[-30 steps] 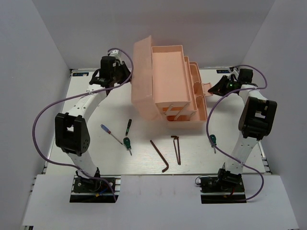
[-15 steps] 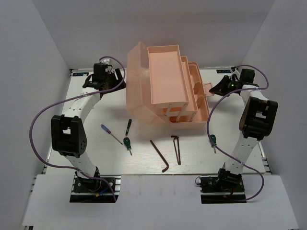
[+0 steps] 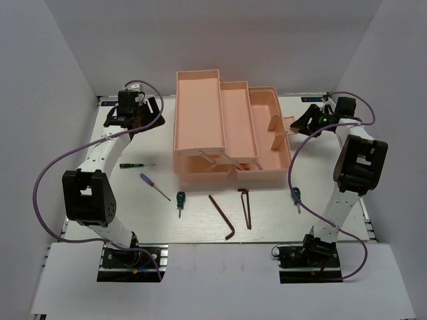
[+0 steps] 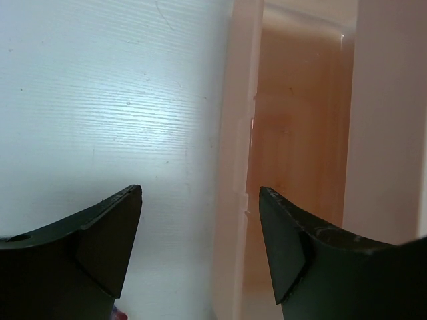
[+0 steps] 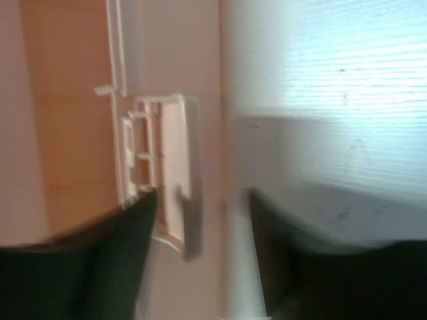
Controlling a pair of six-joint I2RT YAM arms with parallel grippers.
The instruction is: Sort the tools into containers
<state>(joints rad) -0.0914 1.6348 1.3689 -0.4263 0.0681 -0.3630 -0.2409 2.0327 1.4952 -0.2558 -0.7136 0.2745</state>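
Altogether four screwdrivers (image 3: 179, 199), two hex keys (image 3: 222, 215), one toolbox (image 3: 267, 113).

White arms (image 3: 101, 148), black joints (image 3: 85, 197), purple cables (image 3: 37, 190)

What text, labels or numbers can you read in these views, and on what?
Nothing legible.
Blue sticker at the far right edge of the table: print too small to read.
Toolbox: no marking visible.
Wrist views: no text.

White wood-grain table (image 3: 193, 230), pale grey walls (image 3: 47, 100), white front panel (image 3: 220, 287)
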